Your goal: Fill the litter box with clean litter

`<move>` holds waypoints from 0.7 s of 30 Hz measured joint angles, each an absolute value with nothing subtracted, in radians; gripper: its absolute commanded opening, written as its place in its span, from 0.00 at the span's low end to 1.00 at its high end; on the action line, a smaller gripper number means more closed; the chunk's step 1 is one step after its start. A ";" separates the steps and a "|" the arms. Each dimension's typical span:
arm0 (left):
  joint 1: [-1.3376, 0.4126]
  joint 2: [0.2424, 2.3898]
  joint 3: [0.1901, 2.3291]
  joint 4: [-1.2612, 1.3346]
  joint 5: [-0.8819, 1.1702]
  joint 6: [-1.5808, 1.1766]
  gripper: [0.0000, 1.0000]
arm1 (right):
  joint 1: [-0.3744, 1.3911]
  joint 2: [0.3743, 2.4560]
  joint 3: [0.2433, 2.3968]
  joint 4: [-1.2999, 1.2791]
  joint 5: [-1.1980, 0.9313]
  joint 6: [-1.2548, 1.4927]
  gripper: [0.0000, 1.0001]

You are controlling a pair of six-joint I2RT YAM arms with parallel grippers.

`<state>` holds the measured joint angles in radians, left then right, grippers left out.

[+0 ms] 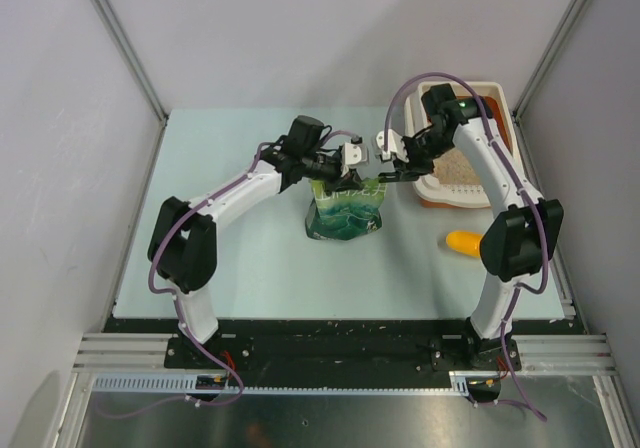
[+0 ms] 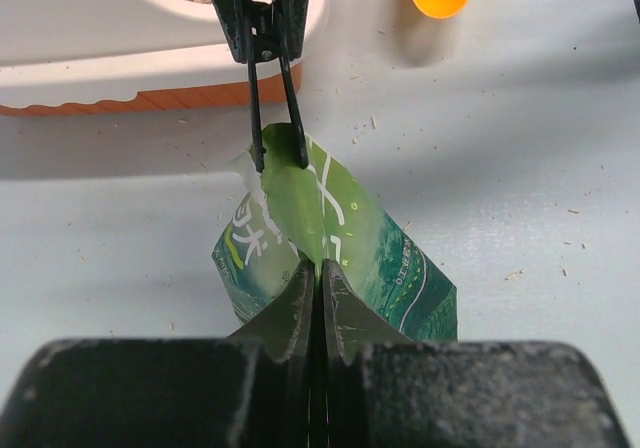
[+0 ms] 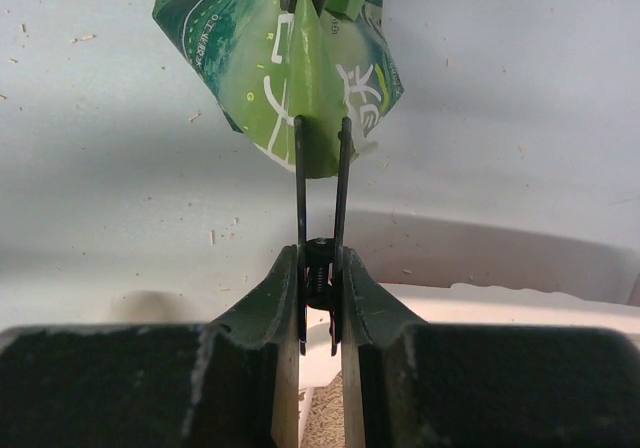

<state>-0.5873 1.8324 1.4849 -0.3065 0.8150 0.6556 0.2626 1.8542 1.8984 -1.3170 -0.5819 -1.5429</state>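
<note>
Inward | left fingers pinch green bag | right fingers squeeze black clip

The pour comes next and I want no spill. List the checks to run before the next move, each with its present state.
1. Left gripper shut on the green bag: ok.
2. Right gripper shut on the black clip: ok.
3. Clip prongs at the bag's top edge: ok.
4. Bag over the litter box: not ok, it is beside it.
5. Orange scoop apart from the bag: ok.
6. How full the bag is: cannot tell.
</note>
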 measured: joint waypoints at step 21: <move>-0.553 1.744 1.367 -0.251 0.795 0.653 0.46 | 0.322 1.871 1.897 -1.320 -0.533 -1.474 0.00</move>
